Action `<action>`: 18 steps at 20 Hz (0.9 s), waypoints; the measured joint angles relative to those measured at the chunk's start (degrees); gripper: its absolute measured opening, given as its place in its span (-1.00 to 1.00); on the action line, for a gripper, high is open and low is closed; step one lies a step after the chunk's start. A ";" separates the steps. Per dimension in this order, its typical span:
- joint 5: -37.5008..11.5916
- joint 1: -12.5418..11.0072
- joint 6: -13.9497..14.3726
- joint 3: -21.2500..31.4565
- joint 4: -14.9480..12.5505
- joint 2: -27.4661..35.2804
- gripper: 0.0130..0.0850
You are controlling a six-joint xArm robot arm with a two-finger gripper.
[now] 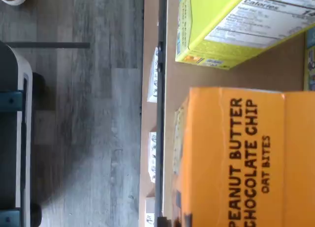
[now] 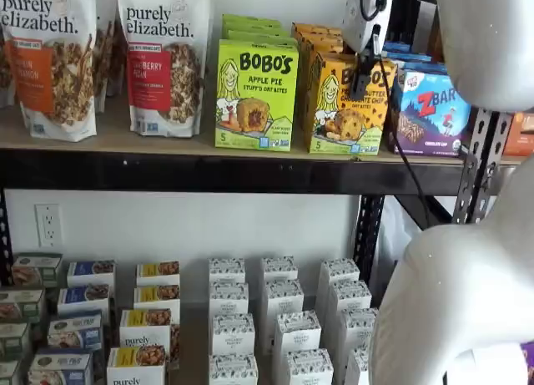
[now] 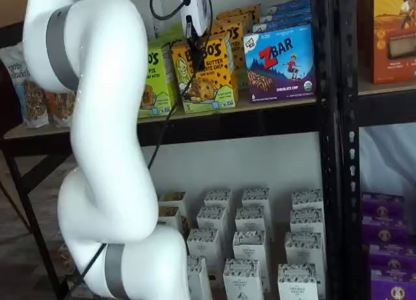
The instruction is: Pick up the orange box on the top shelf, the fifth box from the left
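Up on the top shelf (image 2: 125, 143): I take the orange box as my landmark and place everything from it.
Orange box (image 2: 346, 105): I see it upright at the board's front edge in both shelf views, face forward — cartoon girl, oat bite, "Peanut Butter Chocolate Chip".
Wrist view: I read "PEANUT BUTTER CHOCOLATE CHIP OAT BITES" on its top panel, which fills much of that picture.
Gripper (image 2: 364, 83): its white body hangs over the orange box, black fingers reaching down at the upper front of the box; a black cable (image 2: 399, 143) trails from it.
Gripper state: I see the fingers side-on only, so I cannot tell whether they are closed on the box or standing apart.
Lime-green Apple Pie box (image 2: 256, 94): just beside the orange box, on one flank.
ZBar box (image 2: 430, 111): just beside it on the other flank.
Granola bags (image 2: 165, 55): beyond the Apple Pie box, further from the orange one.
Small white boxes (image 2: 279, 326): on the level well below the orange box — in rows.
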 joint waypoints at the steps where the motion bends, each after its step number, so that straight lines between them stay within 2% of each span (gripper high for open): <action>1: 0.02 0.01 0.00 -0.01 -0.06 0.00 0.11; 2: 0.01 0.03 0.01 0.01 -0.09 0.00 0.11; 5: -0.35 -0.02 -0.01 0.33 0.22 -0.23 -0.11; 8: -0.57 -0.04 0.00 0.51 0.42 -0.39 -0.22; 9: -0.63 -0.04 0.01 0.56 0.46 -0.44 -0.33; 10: -0.71 -0.01 0.04 0.62 0.46 -0.50 -0.33; 11: -0.77 0.02 0.07 0.68 0.45 -0.56 -0.44; 14: -0.86 0.05 0.11 0.74 0.62 -0.67 -0.56; 15: -0.86 0.04 0.11 0.74 0.72 -0.69 -0.67; 18: -0.65 0.03 0.14 0.54 0.73 -0.69 -0.78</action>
